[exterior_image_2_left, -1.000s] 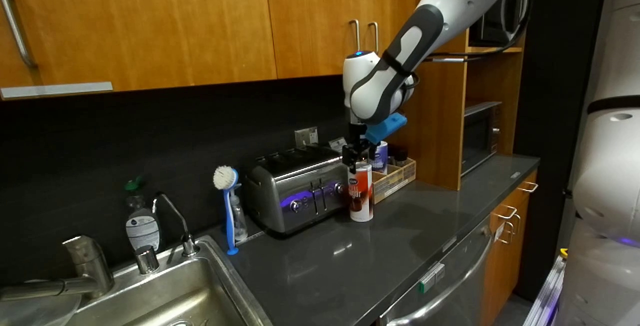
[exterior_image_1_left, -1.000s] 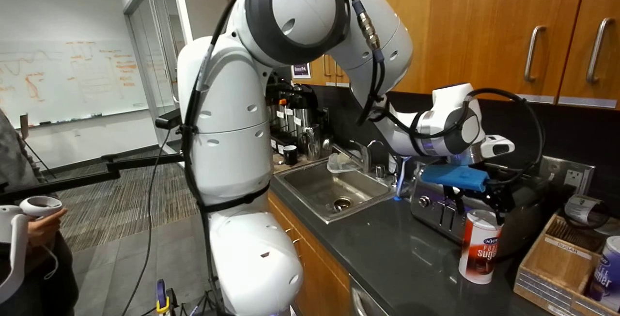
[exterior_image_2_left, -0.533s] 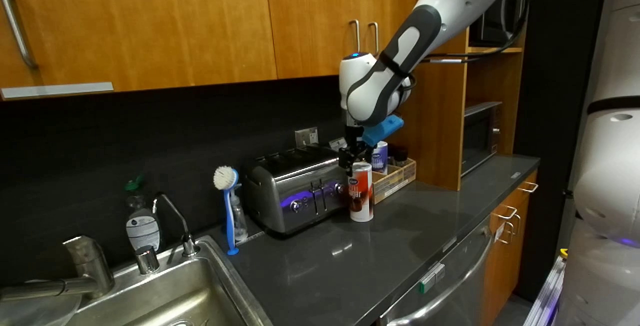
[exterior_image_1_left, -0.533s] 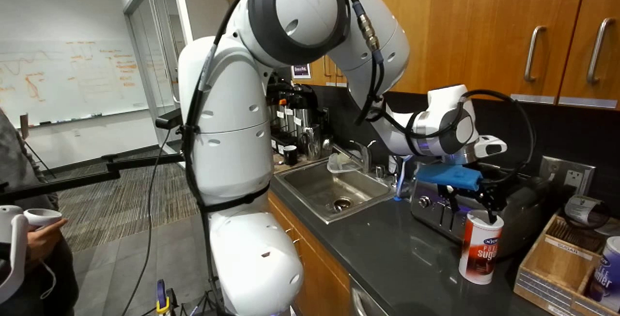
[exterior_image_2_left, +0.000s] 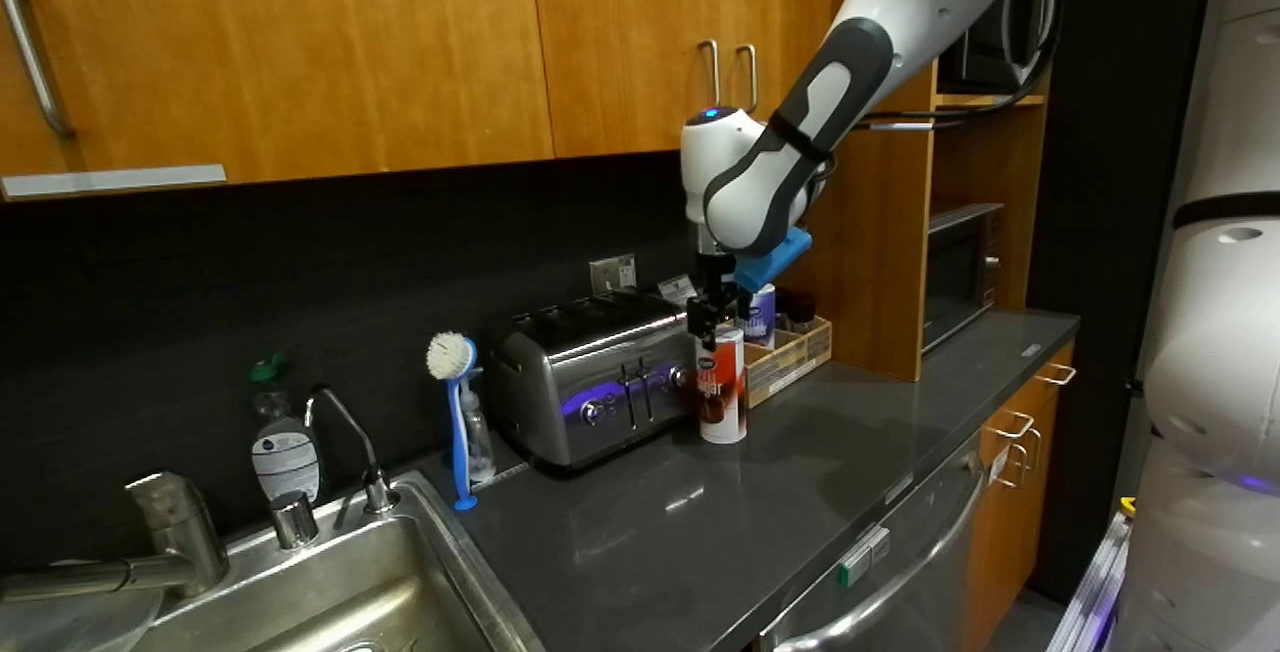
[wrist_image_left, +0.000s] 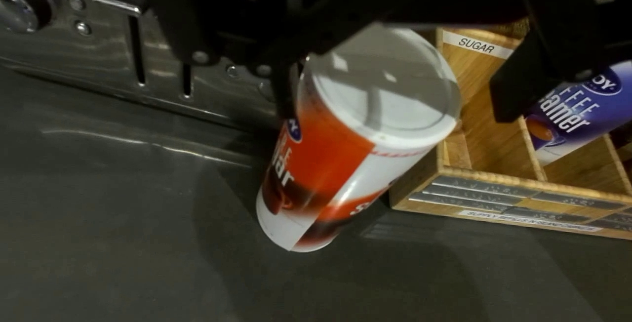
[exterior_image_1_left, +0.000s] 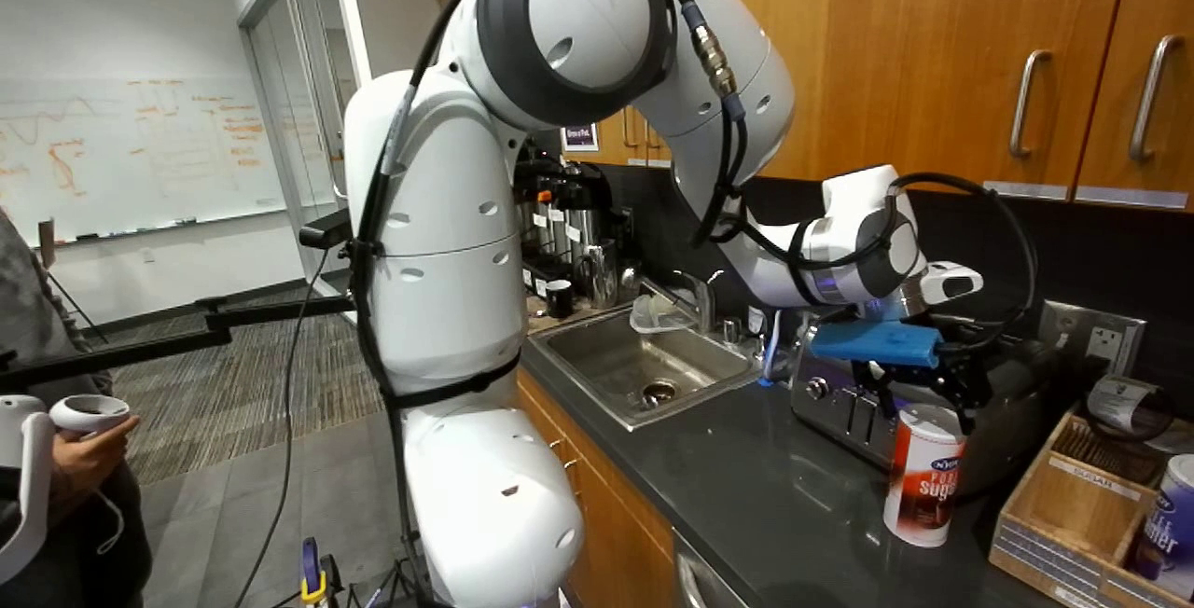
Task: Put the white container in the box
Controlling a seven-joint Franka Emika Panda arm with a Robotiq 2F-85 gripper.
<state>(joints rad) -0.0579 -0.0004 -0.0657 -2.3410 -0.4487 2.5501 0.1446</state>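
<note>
See wooden cabinets (exterior_image_2_left: 300,42) above a dark counter (exterior_image_2_left: 620,552), and a white robot arm (exterior_image_1_left: 448,216) bent down over it. Find a silver toaster (exterior_image_2_left: 600,382), then a low wooden box (wrist_image_left: 493,178) divided into compartments. Note the gripper (wrist_image_left: 395,114), wide apart at the fingers (wrist_image_left: 511,87), around the top of the white container (wrist_image_left: 335,159); cannot tell about contact at the finger nearer the rim. Find the container upright on the counter, outside the box, near box and toaster. Spot a purple creamer canister (wrist_image_left: 587,107) inside the box, then the box's SUGAR label (wrist_image_left: 476,45).
</note>
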